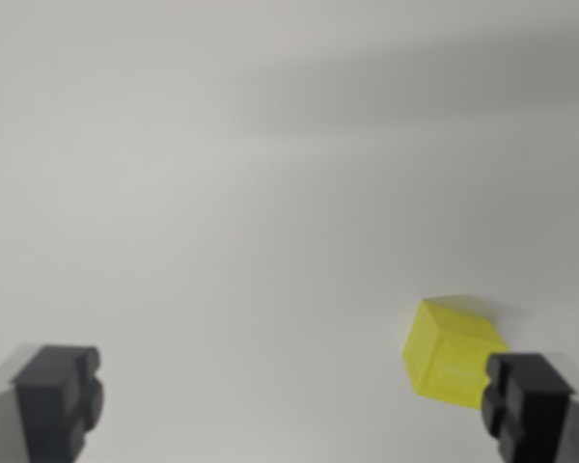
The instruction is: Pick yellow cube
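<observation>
The hand (294,410) is spread wide, its 2 dark fingers standing at the near corners of the wrist view, one at the wrist view's left (58,397) and one at the wrist view's right (526,403), with nothing held between them. The cube (451,349) sits on the plain white table (270,193), low on the wrist view's right. It is yellow and slightly see-through, turned so that 1 edge faces the camera and 2 side faces plus the top show. The right finger overlaps the cube's near right corner in the picture; whether the 2 touch cannot be told from this view. The cube lies just inside that finger, far off the midline between the fingers, and well apart from the left finger. A faint shadow falls on the table just beyond the cube, and a broader soft grey band crosses the far part of the table.
</observation>
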### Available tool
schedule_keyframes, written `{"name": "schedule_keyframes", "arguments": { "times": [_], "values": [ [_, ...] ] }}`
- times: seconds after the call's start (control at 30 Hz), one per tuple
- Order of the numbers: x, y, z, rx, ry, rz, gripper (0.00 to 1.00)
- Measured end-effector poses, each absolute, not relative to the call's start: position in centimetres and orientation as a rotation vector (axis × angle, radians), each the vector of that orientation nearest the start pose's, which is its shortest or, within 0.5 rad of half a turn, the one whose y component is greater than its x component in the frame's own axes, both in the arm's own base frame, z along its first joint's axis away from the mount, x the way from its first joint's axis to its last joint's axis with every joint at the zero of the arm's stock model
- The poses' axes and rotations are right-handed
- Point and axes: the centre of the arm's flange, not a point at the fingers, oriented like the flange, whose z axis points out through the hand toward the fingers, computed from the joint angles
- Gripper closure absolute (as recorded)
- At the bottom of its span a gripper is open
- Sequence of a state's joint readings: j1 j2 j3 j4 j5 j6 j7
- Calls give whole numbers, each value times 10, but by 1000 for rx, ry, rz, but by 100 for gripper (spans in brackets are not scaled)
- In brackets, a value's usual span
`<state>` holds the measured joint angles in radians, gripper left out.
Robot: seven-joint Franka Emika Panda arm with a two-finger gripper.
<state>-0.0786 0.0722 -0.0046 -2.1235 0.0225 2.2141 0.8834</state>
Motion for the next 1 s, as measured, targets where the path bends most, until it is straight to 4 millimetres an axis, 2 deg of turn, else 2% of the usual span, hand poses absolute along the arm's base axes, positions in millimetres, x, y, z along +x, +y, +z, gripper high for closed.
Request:
{"name": "schedule_keyframes", "arguments": {
  "times": [1.0],
  "values": [
    [519, -66, 329, -2707, 1558, -12, 0]
  ]
}}
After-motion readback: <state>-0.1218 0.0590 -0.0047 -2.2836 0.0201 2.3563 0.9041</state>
